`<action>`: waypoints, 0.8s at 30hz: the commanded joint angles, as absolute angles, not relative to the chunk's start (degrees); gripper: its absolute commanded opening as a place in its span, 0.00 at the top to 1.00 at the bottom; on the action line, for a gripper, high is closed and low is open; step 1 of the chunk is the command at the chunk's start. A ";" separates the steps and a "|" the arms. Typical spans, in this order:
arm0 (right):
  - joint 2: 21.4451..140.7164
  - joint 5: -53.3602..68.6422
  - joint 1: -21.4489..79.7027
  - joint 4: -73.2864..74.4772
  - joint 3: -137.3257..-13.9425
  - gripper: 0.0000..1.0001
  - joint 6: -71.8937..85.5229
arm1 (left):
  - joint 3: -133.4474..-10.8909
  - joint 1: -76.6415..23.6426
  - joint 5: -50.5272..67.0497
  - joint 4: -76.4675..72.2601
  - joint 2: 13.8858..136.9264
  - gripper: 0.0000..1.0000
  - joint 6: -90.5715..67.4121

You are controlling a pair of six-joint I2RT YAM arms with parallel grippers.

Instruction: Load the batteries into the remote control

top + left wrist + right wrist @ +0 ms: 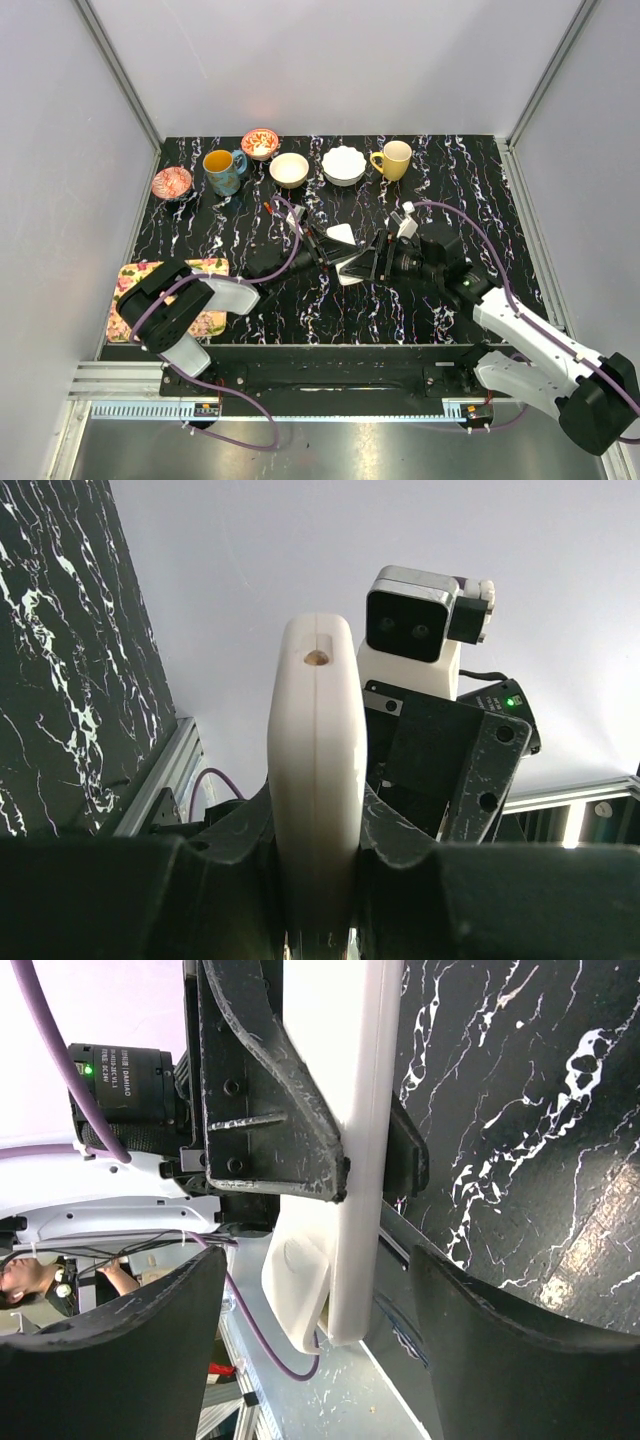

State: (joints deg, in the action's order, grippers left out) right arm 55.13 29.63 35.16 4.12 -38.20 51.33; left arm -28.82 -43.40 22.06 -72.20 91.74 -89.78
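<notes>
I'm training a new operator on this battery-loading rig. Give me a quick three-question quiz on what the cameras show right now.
1. True or false: the left gripper is clamped on the remote control, holding it off the table.
2. Where does the yellow mug stand in the back row of crockery? A. left end B. middle C. right end
3. Fill in: the right gripper has its jaws ____, one finger on either side of the remote control's end without gripping it.

Key: 1 true; 2 C; 3 open.
</notes>
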 commanded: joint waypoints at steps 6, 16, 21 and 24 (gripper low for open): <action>54.41 34.45 34.02 -5.79 -34.98 0.28 54.31 | -28.48 -43.77 21.71 -95.45 88.07 1.00 -88.68; 55.10 37.00 33.57 -8.70 -33.13 0.38 56.16 | -28.56 -43.95 21.45 -95.45 87.71 1.00 -88.59; 56.34 37.70 33.49 -9.67 -33.49 0.45 56.51 | -28.65 -44.21 21.36 -95.45 87.36 1.00 -88.59; 57.13 38.14 33.49 -10.37 -33.14 0.51 56.86 | -28.56 -44.21 21.10 -95.45 87.01 1.00 -88.51</action>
State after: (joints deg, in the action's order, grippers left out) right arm 56.31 36.23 33.91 -6.61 -33.17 56.21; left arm -28.49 -43.99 21.96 -72.23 90.04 -89.34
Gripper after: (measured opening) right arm 0.521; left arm 0.256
